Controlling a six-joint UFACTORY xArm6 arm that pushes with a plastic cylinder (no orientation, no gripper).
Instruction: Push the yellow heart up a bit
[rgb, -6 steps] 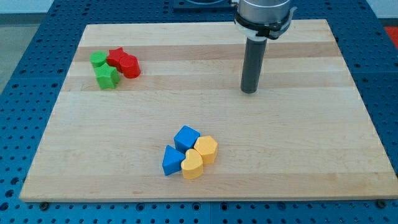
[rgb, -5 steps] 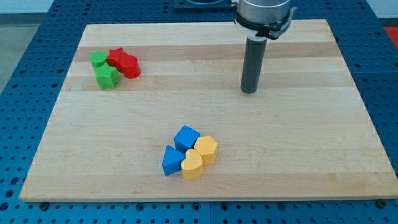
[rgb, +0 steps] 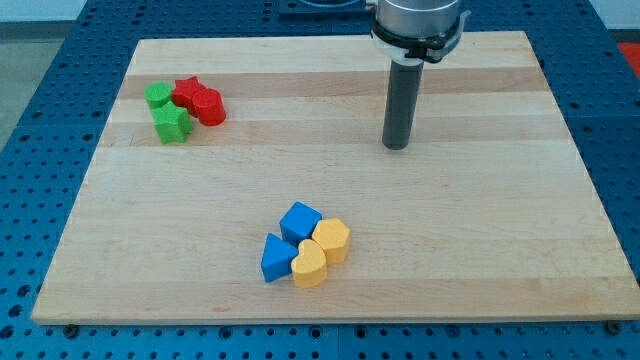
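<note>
The yellow heart (rgb: 309, 267) lies near the board's bottom middle. It touches a yellow hexagon (rgb: 332, 239) on its upper right, a blue triangle (rgb: 275, 258) on its left and a blue cube (rgb: 300, 222) above. My tip (rgb: 397, 146) stands on the board well above and to the right of this cluster, apart from every block.
A green block (rgb: 157, 96), a green star (rgb: 172, 124), a red star (rgb: 186, 92) and a red block (rgb: 208, 105) sit clustered at the board's upper left. The wooden board (rgb: 480, 230) rests on a blue perforated table.
My tip has moved slightly to the view's left. The blocks have not moved.
</note>
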